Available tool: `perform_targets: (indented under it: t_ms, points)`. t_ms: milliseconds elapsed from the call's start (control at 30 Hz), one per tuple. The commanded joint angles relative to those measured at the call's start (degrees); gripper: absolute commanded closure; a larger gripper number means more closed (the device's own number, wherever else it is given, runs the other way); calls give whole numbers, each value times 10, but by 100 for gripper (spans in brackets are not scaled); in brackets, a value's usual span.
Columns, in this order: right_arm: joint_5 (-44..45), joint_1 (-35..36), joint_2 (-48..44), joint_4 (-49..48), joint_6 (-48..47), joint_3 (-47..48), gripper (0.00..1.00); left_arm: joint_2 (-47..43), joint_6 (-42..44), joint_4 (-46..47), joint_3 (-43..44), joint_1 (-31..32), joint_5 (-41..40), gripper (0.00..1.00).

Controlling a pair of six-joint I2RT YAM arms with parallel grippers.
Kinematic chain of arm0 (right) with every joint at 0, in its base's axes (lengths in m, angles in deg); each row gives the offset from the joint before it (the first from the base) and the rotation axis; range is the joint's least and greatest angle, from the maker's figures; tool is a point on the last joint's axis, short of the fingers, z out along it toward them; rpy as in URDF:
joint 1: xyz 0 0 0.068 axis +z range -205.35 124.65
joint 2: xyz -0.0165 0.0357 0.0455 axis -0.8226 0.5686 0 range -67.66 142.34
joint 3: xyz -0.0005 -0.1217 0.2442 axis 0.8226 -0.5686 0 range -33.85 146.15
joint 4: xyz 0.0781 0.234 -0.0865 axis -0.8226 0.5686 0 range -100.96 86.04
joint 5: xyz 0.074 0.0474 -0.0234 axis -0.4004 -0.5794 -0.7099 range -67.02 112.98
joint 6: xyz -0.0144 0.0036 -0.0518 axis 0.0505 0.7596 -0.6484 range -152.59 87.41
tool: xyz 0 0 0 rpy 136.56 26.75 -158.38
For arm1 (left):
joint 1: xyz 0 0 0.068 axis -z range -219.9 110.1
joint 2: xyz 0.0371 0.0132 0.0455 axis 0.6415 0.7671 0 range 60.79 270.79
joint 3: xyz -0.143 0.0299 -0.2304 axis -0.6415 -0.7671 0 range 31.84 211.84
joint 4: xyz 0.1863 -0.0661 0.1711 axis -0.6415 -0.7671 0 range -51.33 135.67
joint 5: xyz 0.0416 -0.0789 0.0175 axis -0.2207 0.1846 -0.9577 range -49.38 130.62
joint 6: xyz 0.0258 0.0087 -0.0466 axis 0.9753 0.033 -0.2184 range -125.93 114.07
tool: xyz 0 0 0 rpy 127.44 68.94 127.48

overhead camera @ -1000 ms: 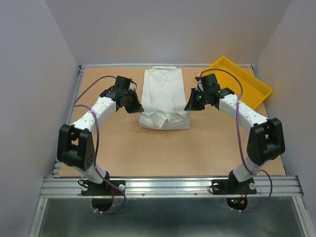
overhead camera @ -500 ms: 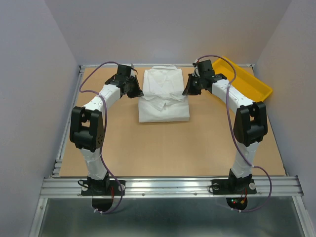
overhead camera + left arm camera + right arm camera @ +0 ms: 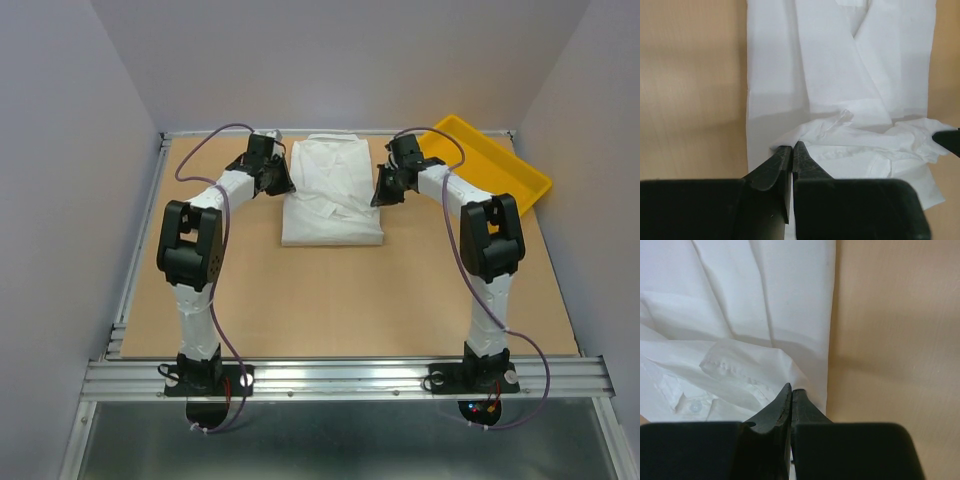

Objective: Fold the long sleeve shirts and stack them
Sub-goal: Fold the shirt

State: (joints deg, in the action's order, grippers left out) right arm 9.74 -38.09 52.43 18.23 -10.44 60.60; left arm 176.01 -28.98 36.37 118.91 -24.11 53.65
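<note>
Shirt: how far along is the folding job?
Done: the sides of the shirt look folded in. In hand: the left tool and right tool each pinch a layer at its edges, mid-fold. Left: finishing that fold and stacking; no shirt shows in the tray.

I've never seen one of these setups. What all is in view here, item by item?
shirt: one, white, partly folded, middle back of the table
tray: one, yellow, back right corner
table: one, brown, under everything
left arm: one, white and black, left of the shirt
right arm: one, white and black, right of the shirt
left hand: one, black, shut on the shirt's left edge
right hand: one, black, shut on the shirt's right edge
</note>
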Motion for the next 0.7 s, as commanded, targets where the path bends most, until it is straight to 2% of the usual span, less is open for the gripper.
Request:
perform_targets:
  t_ms: [0,100,200,300,333,400,433,500,567,600,633,667]
  points:
    - [21,-4,3,-37,-17,42,99,0,25,59,27,5,-9,88]
    - [23,-5,8,-41,-19,49,98,7,26,68,30,6,-16,88]
    - [25,-6,15,-43,-21,55,90,15,25,68,30,6,-26,87]
    - [29,-6,16,-46,-23,64,75,12,22,71,27,6,-38,73]
    - [30,-6,16,-47,-24,68,70,5,20,75,24,6,-38,63]
    - [35,-5,7,-47,-25,80,69,-15,18,90,20,6,-40,57]
    - [37,-6,3,-47,-24,84,64,-21,16,89,20,5,-41,55]
    - [42,-6,-13,-47,-28,93,62,-41,15,107,27,5,-47,48]
    - [45,-6,-28,-47,-34,96,51,-58,11,107,33,5,-54,46]
    - [47,-6,-35,-48,-42,97,47,-68,4,109,32,5,-58,39]
    - [48,-6,-50,-48,-47,96,40,-89,2,117,23,5,-64,37]
    - [51,-6,-57,-48,-50,95,39,-98,-2,118,20,5,-69,34]
